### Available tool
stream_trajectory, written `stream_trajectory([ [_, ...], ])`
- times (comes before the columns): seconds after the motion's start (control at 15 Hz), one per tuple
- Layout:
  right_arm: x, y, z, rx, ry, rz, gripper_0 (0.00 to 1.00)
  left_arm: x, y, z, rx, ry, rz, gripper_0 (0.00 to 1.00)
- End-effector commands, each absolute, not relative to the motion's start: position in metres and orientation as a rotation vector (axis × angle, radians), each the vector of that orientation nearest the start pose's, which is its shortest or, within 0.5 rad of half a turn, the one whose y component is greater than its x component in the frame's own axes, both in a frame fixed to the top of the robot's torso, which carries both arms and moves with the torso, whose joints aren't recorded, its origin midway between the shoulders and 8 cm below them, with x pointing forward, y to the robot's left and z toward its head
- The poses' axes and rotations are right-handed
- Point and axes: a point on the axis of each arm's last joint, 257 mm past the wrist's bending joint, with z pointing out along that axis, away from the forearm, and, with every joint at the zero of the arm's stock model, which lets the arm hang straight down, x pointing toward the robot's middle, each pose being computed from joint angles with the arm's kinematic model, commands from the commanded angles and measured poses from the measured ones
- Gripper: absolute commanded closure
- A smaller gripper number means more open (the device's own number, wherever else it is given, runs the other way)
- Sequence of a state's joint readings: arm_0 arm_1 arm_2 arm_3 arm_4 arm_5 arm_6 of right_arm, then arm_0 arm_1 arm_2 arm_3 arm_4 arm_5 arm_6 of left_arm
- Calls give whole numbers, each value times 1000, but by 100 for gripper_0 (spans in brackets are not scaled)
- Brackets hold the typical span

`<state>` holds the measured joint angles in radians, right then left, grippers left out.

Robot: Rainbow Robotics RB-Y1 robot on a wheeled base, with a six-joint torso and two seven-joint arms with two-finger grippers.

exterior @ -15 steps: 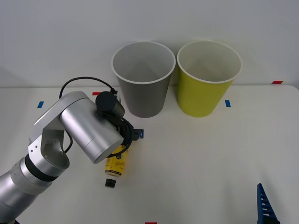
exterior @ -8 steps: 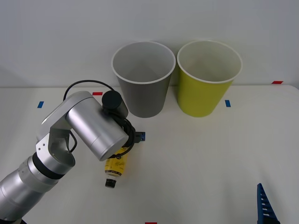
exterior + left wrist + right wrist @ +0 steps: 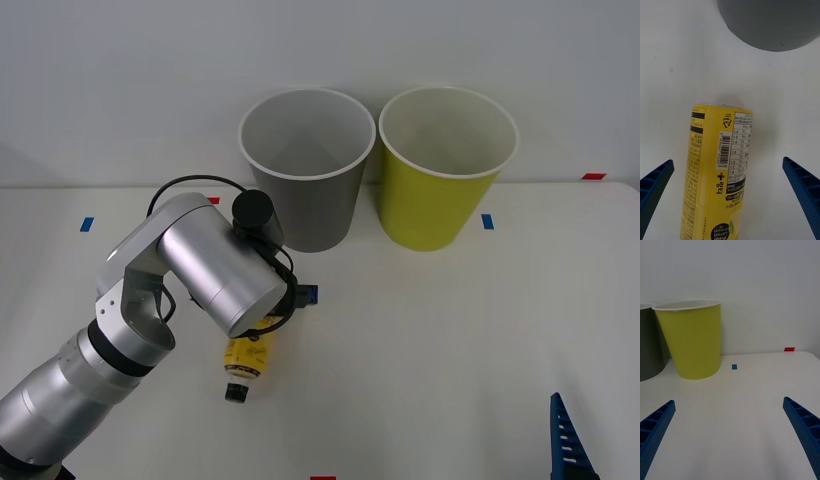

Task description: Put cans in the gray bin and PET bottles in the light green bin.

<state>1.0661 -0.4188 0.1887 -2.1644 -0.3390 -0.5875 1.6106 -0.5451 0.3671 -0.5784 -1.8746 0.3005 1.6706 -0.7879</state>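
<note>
The PET bottle [image 3: 246,356], slim with a yellow label and a black cap [image 3: 236,393], lies on the white table with its cap toward me. My left arm [image 3: 215,268] leans over it and hides its far end. In the left wrist view my left gripper [image 3: 727,162] is open, its blue fingers [image 3: 655,182] apart on either side of the bottle [image 3: 717,176], not touching it. The gray bin [image 3: 307,175] stands upright just beyond, the light green bin [image 3: 445,175] to its right. My right gripper [image 3: 728,405] hangs open and empty, low at the front right.
Small blue tape marks [image 3: 487,221] and red ones [image 3: 594,176] are stuck to the table. A white wall rises close behind the two bins. Bare table stretches from the bottle to the right finger [image 3: 568,440].
My left arm has swung a little to the right and toward the bins above the bottle. The bottle, the bins and the right gripper have stayed in place.
</note>
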Motion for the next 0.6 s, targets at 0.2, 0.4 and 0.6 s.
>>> stream_trajectory([
  [0.2, 239, -293, -197, 46, 1494, 19, 0, 454, 100, -275, 71, 2640, -14, 0],
  [0.4, 239, -293, -197, 46, 1494, 19, 0, 456, 99, -276, 87, 2639, -10, 0],
  [0.6, 239, -293, -197, 46, 1494, 19, 0, 456, 94, -279, 101, 2645, -16, 0],
])
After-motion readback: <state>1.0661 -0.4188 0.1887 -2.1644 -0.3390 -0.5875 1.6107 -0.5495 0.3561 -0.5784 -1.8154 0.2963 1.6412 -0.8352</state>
